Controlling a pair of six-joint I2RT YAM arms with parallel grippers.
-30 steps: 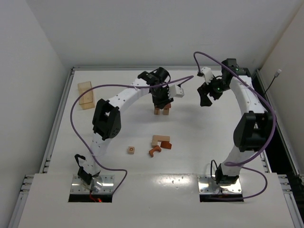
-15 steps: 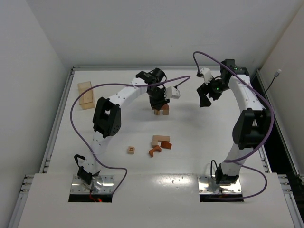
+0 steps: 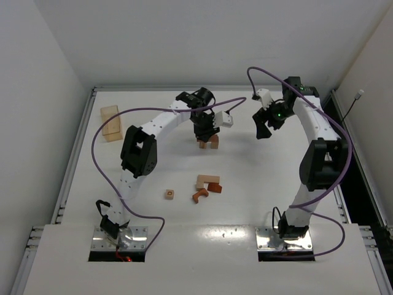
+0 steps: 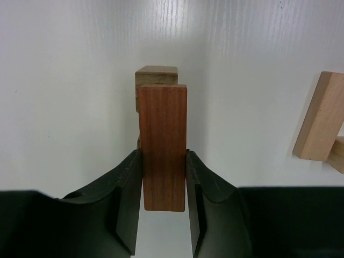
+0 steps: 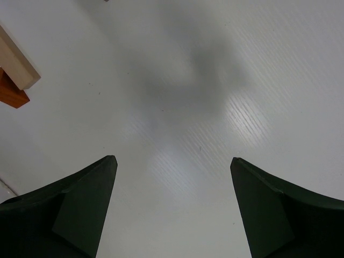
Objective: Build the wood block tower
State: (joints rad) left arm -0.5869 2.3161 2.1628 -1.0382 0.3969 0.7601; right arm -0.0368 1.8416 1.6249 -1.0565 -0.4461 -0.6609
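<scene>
In the left wrist view my left gripper (image 4: 163, 156) is shut on a reddish-brown bar (image 4: 162, 134). The bar lies over a pale tan block (image 4: 156, 75) beneath it; whether they touch I cannot tell. From above, that gripper (image 3: 206, 128) hangs over the small stack of the wood block tower (image 3: 209, 143) at the table's middle back. My right gripper (image 3: 263, 127) hovers open to the right of the stack, and its jaws (image 5: 172, 159) hold nothing above bare table. A tan block (image 5: 17, 63) on a reddish one (image 5: 11, 94) shows at that view's left edge.
Loose blocks lie nearer the arm bases: a tan and reddish cluster (image 3: 209, 183), a reddish arch (image 3: 199, 196) and a small cube (image 3: 170, 194). A larger pale wooden box (image 3: 110, 121) stands at the far left. A tan bar (image 4: 317, 123) shows at the right of the left wrist view.
The left gripper with the bar has come down slightly over the stack. The right gripper has drifted a little left. Neither gripper's jaws have changed.
</scene>
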